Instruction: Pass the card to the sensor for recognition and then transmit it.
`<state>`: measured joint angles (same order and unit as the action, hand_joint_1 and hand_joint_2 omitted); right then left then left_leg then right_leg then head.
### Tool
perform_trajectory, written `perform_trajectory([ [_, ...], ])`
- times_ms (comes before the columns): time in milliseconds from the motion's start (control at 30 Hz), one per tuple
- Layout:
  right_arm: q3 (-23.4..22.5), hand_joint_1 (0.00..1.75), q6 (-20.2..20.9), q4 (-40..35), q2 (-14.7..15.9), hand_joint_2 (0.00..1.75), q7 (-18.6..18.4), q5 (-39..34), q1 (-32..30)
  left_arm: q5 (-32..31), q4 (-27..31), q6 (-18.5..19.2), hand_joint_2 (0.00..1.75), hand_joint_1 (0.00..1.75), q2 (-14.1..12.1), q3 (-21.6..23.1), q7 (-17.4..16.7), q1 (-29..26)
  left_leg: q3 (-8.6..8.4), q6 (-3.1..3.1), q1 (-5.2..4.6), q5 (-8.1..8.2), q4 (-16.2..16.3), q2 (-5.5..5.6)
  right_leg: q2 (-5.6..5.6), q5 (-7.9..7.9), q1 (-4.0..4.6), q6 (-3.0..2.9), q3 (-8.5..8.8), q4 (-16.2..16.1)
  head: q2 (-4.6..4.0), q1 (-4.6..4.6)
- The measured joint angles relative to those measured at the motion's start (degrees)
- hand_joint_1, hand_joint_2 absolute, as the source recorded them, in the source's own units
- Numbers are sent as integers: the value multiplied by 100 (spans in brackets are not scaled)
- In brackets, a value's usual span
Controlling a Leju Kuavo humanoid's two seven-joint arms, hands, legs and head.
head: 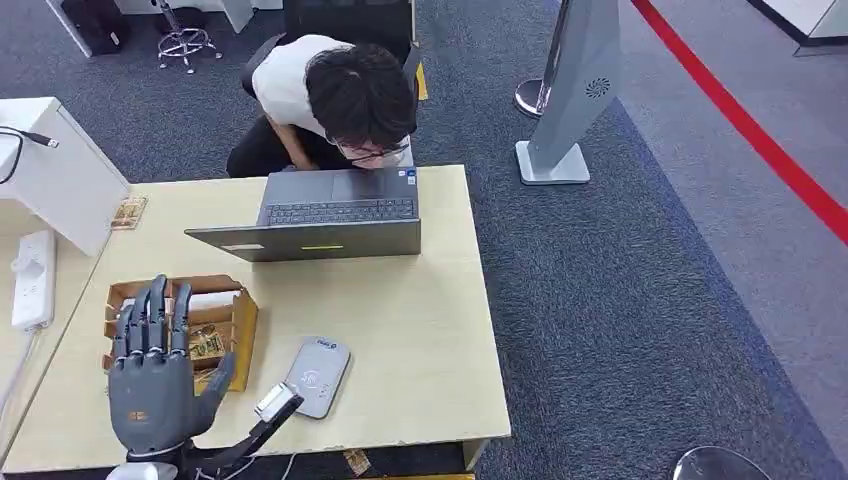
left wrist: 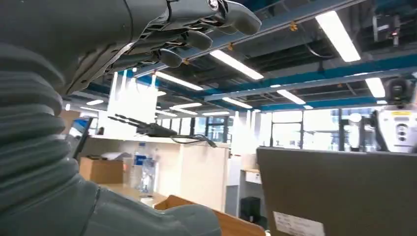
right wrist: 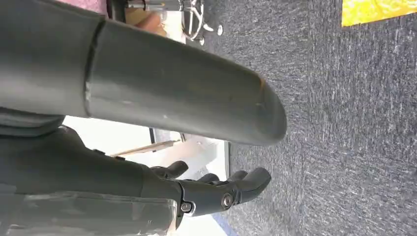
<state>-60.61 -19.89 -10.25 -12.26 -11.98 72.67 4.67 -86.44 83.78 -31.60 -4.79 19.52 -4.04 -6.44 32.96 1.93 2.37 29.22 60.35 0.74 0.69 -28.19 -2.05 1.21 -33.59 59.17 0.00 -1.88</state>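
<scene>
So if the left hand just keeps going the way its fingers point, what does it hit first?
Probably the wooden card box: the left hand hovers over its near end, fingers aimed across it toward the laptop. If it is passing above the box, the laptop comes next; height is unclear.

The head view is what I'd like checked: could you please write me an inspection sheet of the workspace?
Surface: pale wooden table.
Job's things: grey sensor near the front edge; wooden card box beside it.
Clutter: open laptop, used by a person.
Hands: left hand raised over the box, fingers straight, holding nothing; right hand hangs over carpet, fingers slightly bent.
Cables: white power strip on the left.
Surroundings: blue carpet, grey stand.
</scene>
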Motion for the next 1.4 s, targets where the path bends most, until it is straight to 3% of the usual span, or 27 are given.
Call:
perform_trajectory([
  [300, -35, 0, -9, 0, -13, 0, 0, -13, 0, 4, 140, 286, 175, 0, -70, 245, -188, -184, -1, 0, 0, 0, 0, 2, -1, 0, 0, 0, 0, 0, 0, 2],
  [433, -35, 0, -2, 0, -13, 0, 0, -11, 0, 24, 87, 708, 175, 0, -94, 242, -282, -185, 0, 0, 0, 0, 0, 2, -1, 0, 0, 0, 0, 0, 0, 0],
  [633, -35, 0, 579, -2, 61, 0, 15, -11, 2, 26, -48, 1344, 175, 0, -109, 238, -420, -152, 1, 0, 0, 0, 0, 3, -2, 0, 0, 0, 0, 0, 0, 0],
  [1400, -96, 0, 608, -11, 138, 0, 4, -59, 2, 39, -153, 1580, 175, 0, -221, 78, -623, -205, 0, 0, 0, 0, -1, 3, -1, 0, 0, 0, 0, 0, 0, 0],
])
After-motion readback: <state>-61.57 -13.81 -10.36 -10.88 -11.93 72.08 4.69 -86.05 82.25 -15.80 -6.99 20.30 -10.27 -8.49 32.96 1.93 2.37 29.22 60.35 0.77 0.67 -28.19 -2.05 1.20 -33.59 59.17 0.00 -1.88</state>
